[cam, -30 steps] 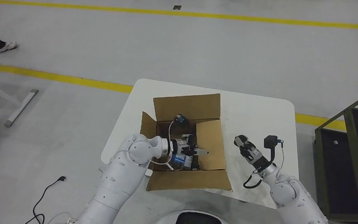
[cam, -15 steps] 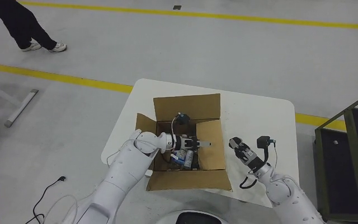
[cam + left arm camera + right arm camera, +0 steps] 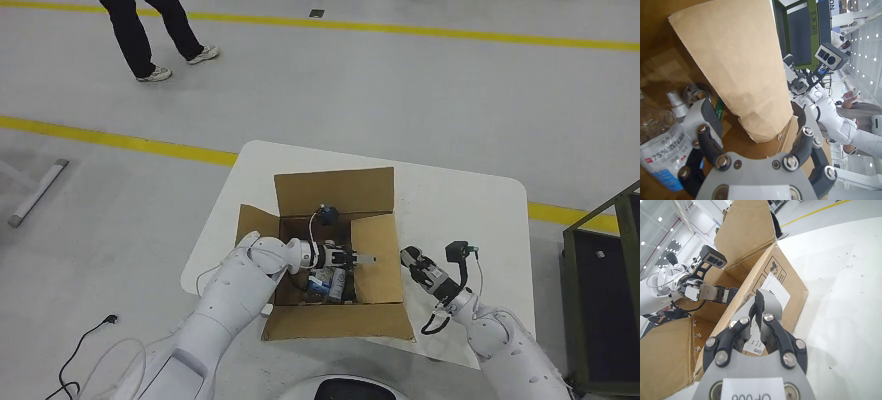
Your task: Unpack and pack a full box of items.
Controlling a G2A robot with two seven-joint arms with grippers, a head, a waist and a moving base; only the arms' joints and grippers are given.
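An open cardboard box (image 3: 335, 190) stands in the middle of the white table (image 3: 470, 210). My left gripper (image 3: 362, 259) is inside it, open, one finger on each side of the lower corner of the box's right flap (image 3: 738, 62). Below it lie a clear refill pouch (image 3: 664, 151), a white spray bottle (image 3: 676, 106) and a metal flange (image 3: 694, 92). My right gripper (image 3: 758, 302) is shut with nothing in it, just outside the box's right wall (image 3: 776, 281), close to the white label. That gripper (image 3: 408, 258) hovers over the table by the box.
A dark green framed cart (image 3: 605, 290) stands past the table's right edge. Bare table top (image 3: 838, 294) stretches to the right of the box. The box's back flap stands up, and its left flap (image 3: 252, 222) leans outward.
My right gripper has moved left, closer to the box's right wall. My left gripper has shifted down and right inside the box onto the right flap.
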